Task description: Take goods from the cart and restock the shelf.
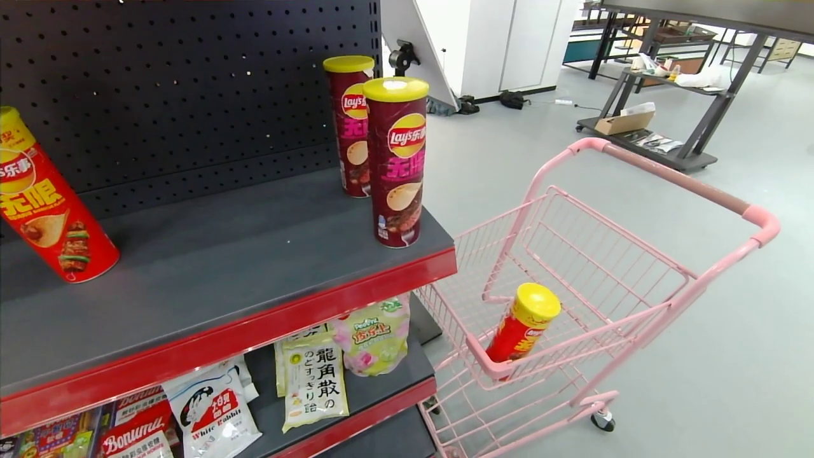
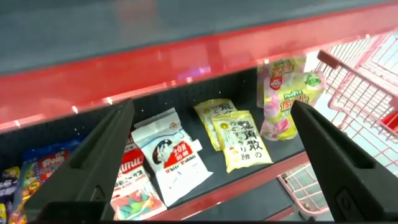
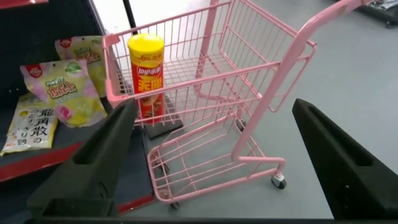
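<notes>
A red chip can with a yellow lid [image 1: 524, 324] [image 3: 147, 78] stands in the upper basket of the pink cart [image 1: 636, 254] [image 3: 261, 81]. On the grey top shelf [image 1: 210, 267] stand two maroon chip cans [image 1: 397, 162] [image 1: 350, 124] at the right end, and a red can [image 1: 48, 203] leans at the left. My right gripper [image 3: 217, 162] is open, hanging in front of the cart with nothing between its fingers. My left gripper [image 2: 211, 155] is open too, facing the lower shelf below the red edge.
The lower shelf [image 2: 249, 180] holds snack bags: a white one [image 2: 171, 155], yellow ones [image 2: 239, 140] and a green-pink pouch [image 2: 286, 99] [image 3: 65, 93]. The shelf's red front edge [image 1: 254, 318] juts out beside the cart. Open grey floor lies right of the cart; tables stand far back.
</notes>
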Available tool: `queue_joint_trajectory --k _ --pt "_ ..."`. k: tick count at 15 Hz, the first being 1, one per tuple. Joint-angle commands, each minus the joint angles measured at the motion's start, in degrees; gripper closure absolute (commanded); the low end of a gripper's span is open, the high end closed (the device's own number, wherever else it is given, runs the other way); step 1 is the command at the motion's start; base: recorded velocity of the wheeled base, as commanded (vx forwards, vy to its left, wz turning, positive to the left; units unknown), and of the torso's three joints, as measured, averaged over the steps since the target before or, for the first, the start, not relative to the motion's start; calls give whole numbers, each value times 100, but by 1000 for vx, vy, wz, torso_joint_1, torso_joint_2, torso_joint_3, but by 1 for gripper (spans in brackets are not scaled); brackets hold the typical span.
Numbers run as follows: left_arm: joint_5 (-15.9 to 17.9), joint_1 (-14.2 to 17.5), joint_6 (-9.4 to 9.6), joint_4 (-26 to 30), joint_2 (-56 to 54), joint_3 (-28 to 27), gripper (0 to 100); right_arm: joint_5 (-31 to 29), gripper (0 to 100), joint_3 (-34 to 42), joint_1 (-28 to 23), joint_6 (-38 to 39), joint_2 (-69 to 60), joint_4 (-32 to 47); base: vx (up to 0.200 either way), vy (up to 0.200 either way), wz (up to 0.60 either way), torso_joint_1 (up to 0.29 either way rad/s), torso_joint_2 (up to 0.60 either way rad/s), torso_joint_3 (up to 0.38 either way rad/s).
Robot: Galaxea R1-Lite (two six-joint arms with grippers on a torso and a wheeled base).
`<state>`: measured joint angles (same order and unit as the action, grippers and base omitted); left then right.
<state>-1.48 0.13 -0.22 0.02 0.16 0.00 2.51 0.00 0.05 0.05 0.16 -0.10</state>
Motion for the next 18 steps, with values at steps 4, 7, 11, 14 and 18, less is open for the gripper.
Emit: queue_joint_trajectory --k 4,7,11,14,18 --pt "-2 4 -4 -2 2 0 0 21 0 0 21 -5 72 1 0 0 0 -113 320 212" --pt "-2 4 -4 6 2 0 0 92 0 -176 48 -119 204 -43 0 0 0 -9 25 19" --pt "-2 4 -4 6 2 0 0 601 0 -2795 487 654 3306 -78 0 0 0 0 0 0" --pt "-2 4 -4 -2 2 0 0 918 0 -2540 663 988 6347 -3313 0 0 0 0 0 0" --pt "-2 4 -4 -2 -7 0 0 1436 0 -2030 698 1023 8220 -4499 0 0 0 0 0 0"
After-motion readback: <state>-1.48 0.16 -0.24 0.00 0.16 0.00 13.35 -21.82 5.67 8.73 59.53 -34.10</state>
